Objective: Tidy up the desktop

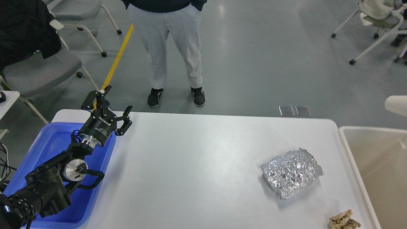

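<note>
The left gripper (109,106) hung with jaws spread above the blue tray (47,143); far to its right on the desktop (190,165) lay crumpled foil (291,173).

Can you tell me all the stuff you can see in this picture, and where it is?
desktop: one, white, filling the middle
blue tray: one, blue, at the desktop's left end
beige bin: one, beige, at the right edge
foil lump: one, silver and crinkled, on the desktop's right part
crumpled brown scrap: one, tan, at the desktop's near right corner
person: one, pale trousers and black shoes, standing beyond the desktop
chairs: several, grey and white, on the floor at far left and far right
yellow line: one, on the grey floor
left claw: one, black, open, raised above the tray's far right corner
</note>
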